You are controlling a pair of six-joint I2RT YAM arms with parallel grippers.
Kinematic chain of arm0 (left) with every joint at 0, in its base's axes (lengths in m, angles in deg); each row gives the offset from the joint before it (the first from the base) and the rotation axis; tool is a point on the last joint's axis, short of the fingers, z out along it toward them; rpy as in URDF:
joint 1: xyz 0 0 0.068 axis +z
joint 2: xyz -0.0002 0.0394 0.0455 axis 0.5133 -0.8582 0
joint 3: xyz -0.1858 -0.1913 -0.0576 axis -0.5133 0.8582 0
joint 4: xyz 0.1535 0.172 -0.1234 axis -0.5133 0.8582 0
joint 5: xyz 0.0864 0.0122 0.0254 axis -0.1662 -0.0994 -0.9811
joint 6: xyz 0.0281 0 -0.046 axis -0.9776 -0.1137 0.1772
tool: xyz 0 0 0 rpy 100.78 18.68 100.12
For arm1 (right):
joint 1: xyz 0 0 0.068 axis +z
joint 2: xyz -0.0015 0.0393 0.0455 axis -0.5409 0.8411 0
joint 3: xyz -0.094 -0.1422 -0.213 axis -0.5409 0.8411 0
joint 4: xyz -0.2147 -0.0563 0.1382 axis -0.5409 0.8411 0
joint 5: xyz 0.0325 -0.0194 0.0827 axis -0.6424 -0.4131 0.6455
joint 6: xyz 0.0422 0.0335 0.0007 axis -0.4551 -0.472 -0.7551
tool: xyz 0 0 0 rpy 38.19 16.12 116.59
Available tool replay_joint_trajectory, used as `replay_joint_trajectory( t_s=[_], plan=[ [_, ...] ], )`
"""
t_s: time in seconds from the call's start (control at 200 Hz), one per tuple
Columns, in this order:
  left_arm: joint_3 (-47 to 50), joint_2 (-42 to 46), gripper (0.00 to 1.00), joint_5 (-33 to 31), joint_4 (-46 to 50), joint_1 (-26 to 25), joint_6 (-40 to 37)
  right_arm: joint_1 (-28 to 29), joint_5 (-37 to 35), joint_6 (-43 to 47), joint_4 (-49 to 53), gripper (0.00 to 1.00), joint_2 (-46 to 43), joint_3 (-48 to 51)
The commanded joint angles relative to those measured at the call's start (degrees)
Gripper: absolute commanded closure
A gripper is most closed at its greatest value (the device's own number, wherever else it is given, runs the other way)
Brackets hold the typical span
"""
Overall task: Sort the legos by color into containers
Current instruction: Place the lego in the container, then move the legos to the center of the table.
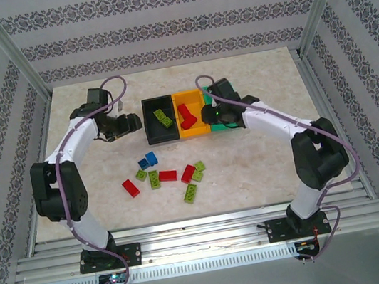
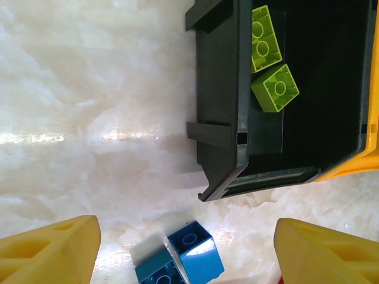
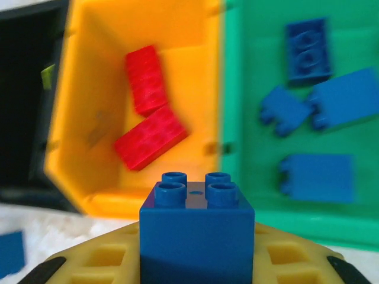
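Observation:
My right gripper (image 1: 211,113) is shut on a blue lego (image 3: 197,231), held studs-up above the seam between the orange-yellow bin (image 3: 77,118) and the green bin (image 3: 249,71). Two red legos (image 3: 151,137) lie in the orange-yellow bin, and several blue ones (image 3: 308,50) in the green bin. My left gripper (image 2: 186,223) is open and holds nothing. It hovers just left of the black bin (image 2: 222,89), which holds two lime legos (image 2: 275,87). Two blue legos (image 2: 195,251) lie on the table below it. The three containers (image 1: 162,137) sit in a row.
Loose legos lie on the marble table in front of the bins: red ones (image 1: 130,188) (image 1: 167,176) (image 1: 188,173), lime ones (image 1: 154,179) (image 1: 191,193) (image 1: 198,171) and the blue pair (image 1: 148,160). Metal frame posts and patterned walls enclose the table.

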Motion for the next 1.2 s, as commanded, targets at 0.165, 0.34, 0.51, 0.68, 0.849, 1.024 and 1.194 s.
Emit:
replay_joint_trajectory(
  t_s=[0.165, 0.34, 0.51, 0.68, 0.849, 1.024, 1.194],
  plan=[
    [1.60, 3.20, 0.22, -4.14, -0.54, -1.53, -2.27, -5.22, -3.09, 5.80, 3.10, 0.68, 9.31, -12.52],
    [1.54, 2.45, 0.22, -4.64, 0.11, -1.88, -2.77, -5.44, -3.12, 5.19, 3.80, 0.51, 10.08, -14.17],
    [1.62, 2.58, 0.22, -5.03, -0.03, -1.87, -2.57, -3.35, -2.04, 3.90, 1.51, 0.49, 6.53, -8.83],
    [1.97, 3.34, 0.22, -6.59, -0.30, -1.81, -2.56, 2.96, 1.54, 3.34, 0.11, 0.49, 2.14, -3.56],
    [2.13, 3.62, 0.22, -7.73, -0.38, -1.88, -2.41, 9.10, 3.43, 0.03, -1.55, 0.49, -0.03, -0.12],
    [1.88, 3.37, 0.22, -8.73, -0.41, -1.75, -2.48, 15.13, 3.89, -2.05, -3.00, 0.49, 1.92, -0.64],
    [1.65, 2.94, 0.22, -9.01, 0.30, -1.55, -2.30, 19.52, 4.93, -2.69, -3.05, 0.49, 6.71, -4.25]
  ],
)
